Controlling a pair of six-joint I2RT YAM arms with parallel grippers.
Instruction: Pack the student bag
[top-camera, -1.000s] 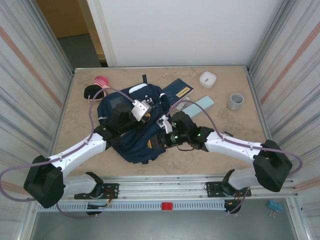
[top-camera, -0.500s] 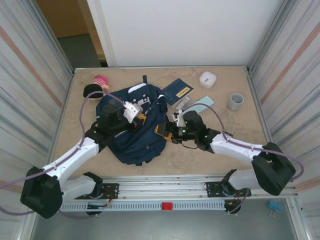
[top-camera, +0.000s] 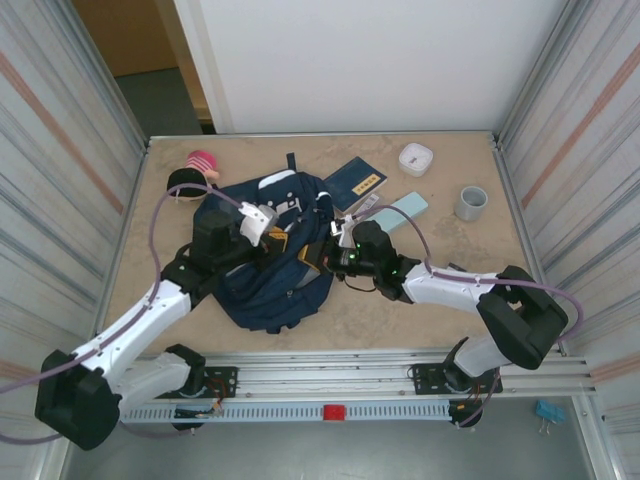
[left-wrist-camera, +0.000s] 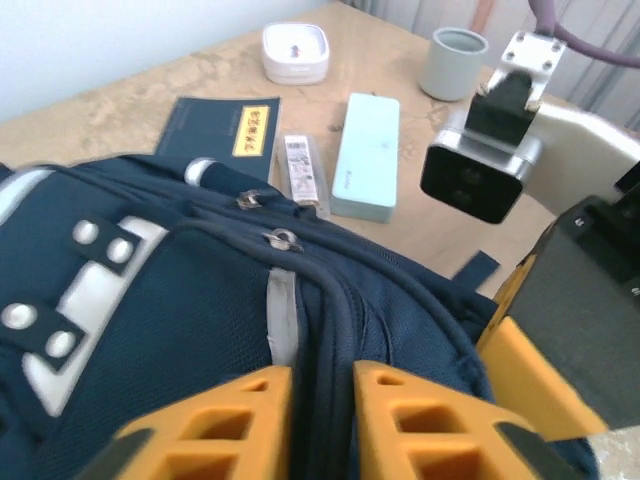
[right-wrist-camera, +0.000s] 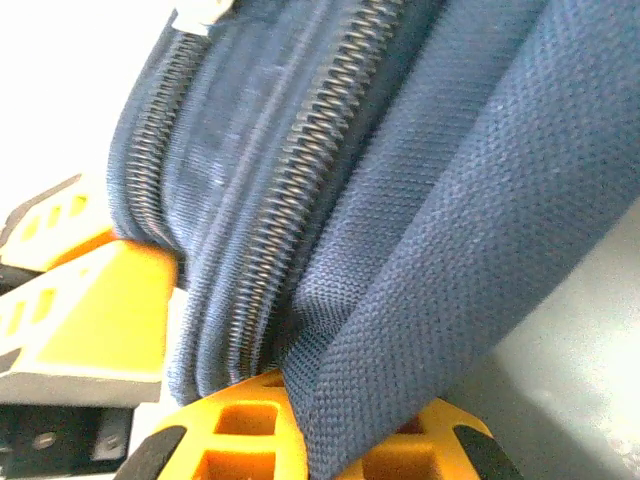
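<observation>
Navy student bag (top-camera: 262, 280) lying left of worktop (top-camera: 455, 320) centre, right gripper (top-camera: 318, 254) clenched on its zippered edge, left gripper (left-wrist-camera: 322, 392) astride a seam, grip unclear

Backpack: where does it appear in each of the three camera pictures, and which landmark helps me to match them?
Top external: the backpack lies left of centre on the table.
Left wrist: it covers the lower left, white patches at the left edge.
Right wrist: its blue fabric and zipper cross most of the picture.
Shared landmark: the right claw, shut on the backpack's right edge, with yellow fingers.
</observation>
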